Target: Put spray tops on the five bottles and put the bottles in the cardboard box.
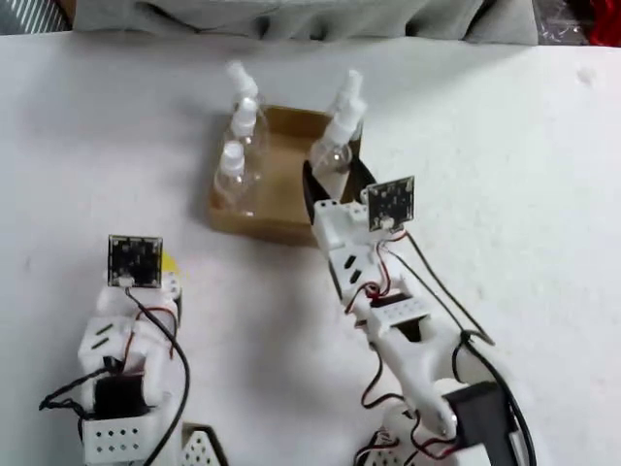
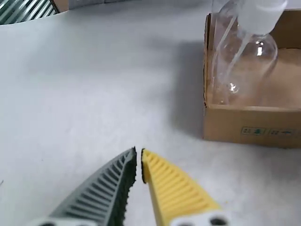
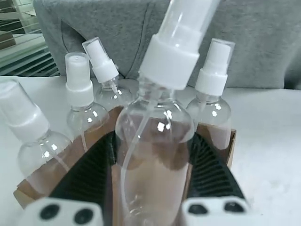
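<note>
high: overhead, looking down on table (image 1: 97,116) | wrists: low, close, both facing cardboard box (image 2: 249,125) | box shared by all

Bright, even light lay over the white table (image 1: 505,146), which looked almost washed out all around the cardboard box (image 1: 277,209). The light seemed to come mostly from overhead, since shadows sat close to the things that cast them. At the far side of the box, the white spray tops (image 1: 240,76) nearly merged with the pale table behind them. A soft grey shadow (image 2: 186,89) lay on the table just beside the box's outer wall. Fainter ones spread under the arms on the near side of the box. Small white glints showed on the clear bottles (image 3: 87,117) inside the box and on the bottle (image 3: 155,141) at its edge.
</note>
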Controlling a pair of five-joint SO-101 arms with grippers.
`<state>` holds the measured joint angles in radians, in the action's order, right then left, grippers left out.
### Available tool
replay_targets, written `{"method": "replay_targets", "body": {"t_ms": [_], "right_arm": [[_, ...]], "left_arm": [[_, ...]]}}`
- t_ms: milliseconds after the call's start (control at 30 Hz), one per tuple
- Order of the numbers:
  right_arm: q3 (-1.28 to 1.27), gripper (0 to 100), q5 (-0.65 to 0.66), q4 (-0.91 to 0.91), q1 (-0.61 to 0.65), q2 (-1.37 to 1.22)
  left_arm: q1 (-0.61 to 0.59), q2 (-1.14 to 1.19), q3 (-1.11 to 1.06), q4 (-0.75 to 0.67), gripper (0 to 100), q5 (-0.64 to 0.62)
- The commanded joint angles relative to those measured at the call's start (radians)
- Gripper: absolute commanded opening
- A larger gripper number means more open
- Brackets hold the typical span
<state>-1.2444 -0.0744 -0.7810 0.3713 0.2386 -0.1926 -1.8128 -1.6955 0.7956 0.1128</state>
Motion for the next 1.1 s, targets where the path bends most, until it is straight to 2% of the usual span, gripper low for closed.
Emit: {"method": "replay_targets", "body": {"t_ms": [0,100,567,1067], "right_arm": [[0.054,1.6,0.037,-0.076,-0.007,-0.036],[0.049,1.6,0.095,-0.128,-0.004,-0.073],[0.103,1.6,0.103,-0.174,-0.007,-0.231],[0.153,1.6,0.095,-0.516,-0.013,-0.504]], "left_arm": [[-0.007,-0.010,0.003,0.012,2,0.011],[-0.007,-0.010,0.003,0.012,2,0.011],[-0.007,-0.010,0.003,0.012,2,0.011],[-0.007,-0.010,0.003,0.012,2,0.011]]}}
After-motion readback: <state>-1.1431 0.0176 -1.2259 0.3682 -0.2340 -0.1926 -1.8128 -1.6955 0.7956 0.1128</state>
